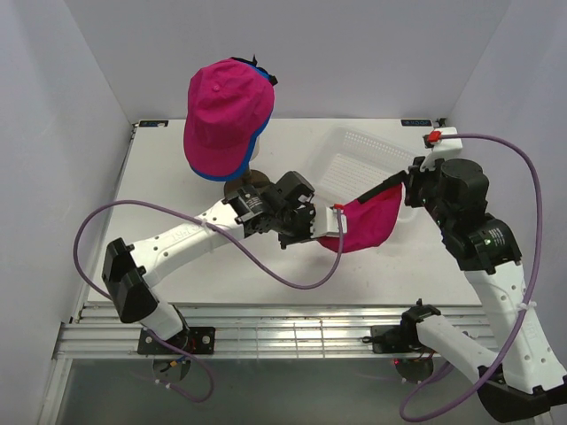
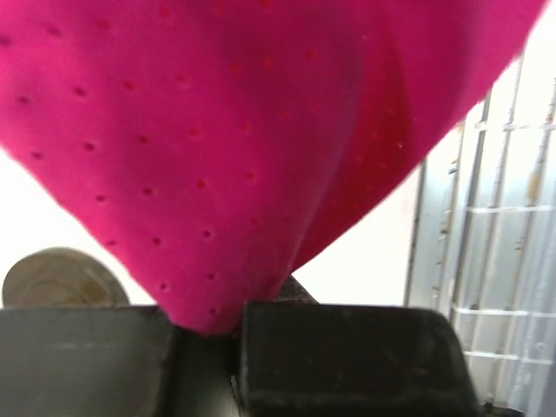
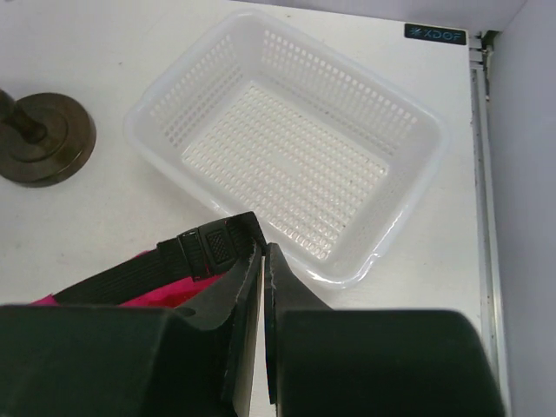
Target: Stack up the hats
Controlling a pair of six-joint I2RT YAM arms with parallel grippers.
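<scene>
A magenta pink cap [image 1: 223,111] sits on top of a bright blue cap [image 1: 215,174], whose edge shows beneath it, both on the hidden mannequin head at the back left. A second pink cap [image 1: 368,226] hangs stretched between both grippers above the table's middle. My left gripper [image 1: 332,221] is shut on its fabric; the left wrist view shows the cloth [image 2: 217,130] pinched between the jaws [image 2: 208,326]. My right gripper [image 1: 412,181] is shut at the cap's black strap [image 3: 200,252], with pink cloth [image 3: 165,291] below it; its jaws [image 3: 263,252] are nearly together.
A white mesh basket [image 1: 354,133] stands at the back right, just behind the held cap, and also shows in the right wrist view [image 3: 434,130]. The dark round stand base [image 1: 248,188] [image 3: 43,135] [image 2: 56,278] sits by the left arm. A metal rail [image 1: 292,332] runs along the near edge.
</scene>
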